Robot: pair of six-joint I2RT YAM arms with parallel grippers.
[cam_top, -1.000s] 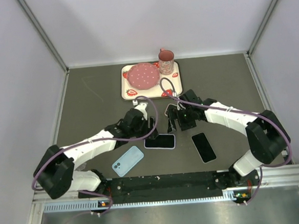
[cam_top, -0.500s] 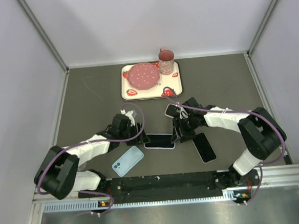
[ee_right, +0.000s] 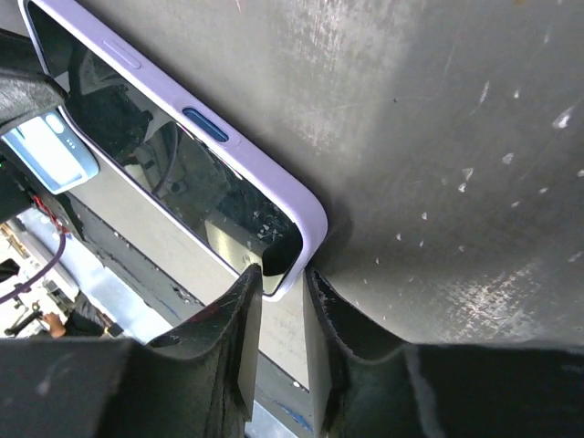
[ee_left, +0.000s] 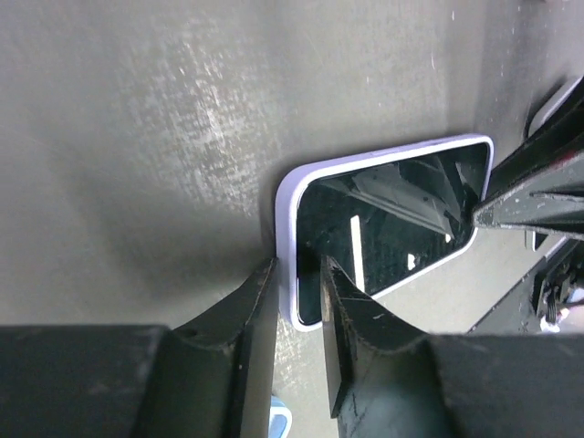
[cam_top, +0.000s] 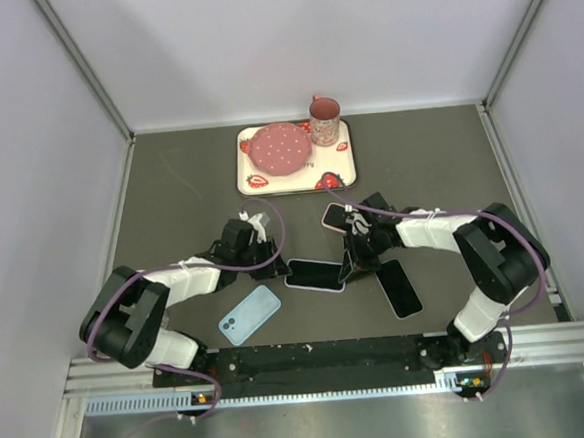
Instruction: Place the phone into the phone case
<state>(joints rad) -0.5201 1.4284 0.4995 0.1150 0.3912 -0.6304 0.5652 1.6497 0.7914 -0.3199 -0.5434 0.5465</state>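
Note:
A lavender phone case [cam_top: 314, 276] lies at the table's middle with a glossy black phone [ee_left: 392, 219] inside its rim. My left gripper [cam_top: 272, 260] is at its left end. In the left wrist view the gripper [ee_left: 294, 290] straddles the lavender rim [ee_left: 285, 210], one finger outside it and one over the screen. My right gripper [cam_top: 350, 265] is at the right end. Its wrist view shows the gripper [ee_right: 280, 278] closed over the case's corner [ee_right: 310, 219], where a dark gap shows inside the rim.
A second black phone [cam_top: 399, 288] lies just right of the case, and a light blue phone [cam_top: 250, 314] lies front left. A pink case [cam_top: 332, 216] sits behind the right gripper. At the back, a tray [cam_top: 243, 162] holds a pink plate [cam_top: 279, 148] and a cup [cam_top: 324, 120].
Both arms came down to the ends of the lavender case and their jaws narrowed onto its rim. The case has turned slightly on the table.

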